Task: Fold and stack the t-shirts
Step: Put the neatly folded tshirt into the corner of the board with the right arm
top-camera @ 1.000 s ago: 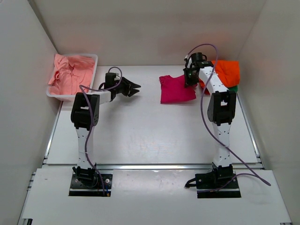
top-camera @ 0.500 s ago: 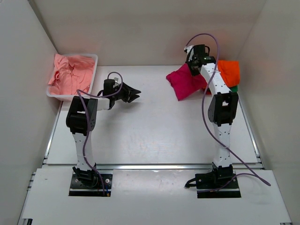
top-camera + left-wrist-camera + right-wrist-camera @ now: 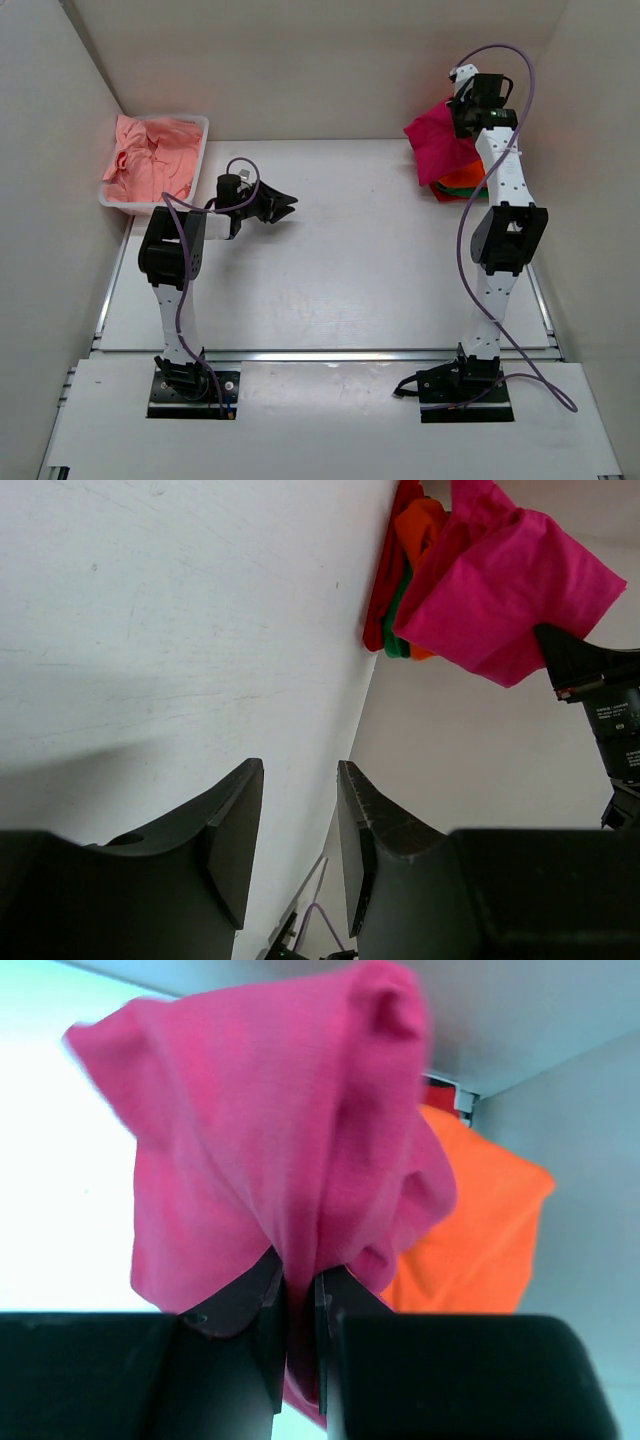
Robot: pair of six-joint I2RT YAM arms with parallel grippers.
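Cloth bunches in my right pincer [image 3: 298, 1280], clenched on the magenta shirt [image 3: 432, 140] and held up in the air. The orange shirt [image 3: 462, 182] lies below it, in the far right corner of the desk [image 3: 350, 270]. I think down is the way to go. My left pincer [image 3: 282, 203] is far off, released, empty.
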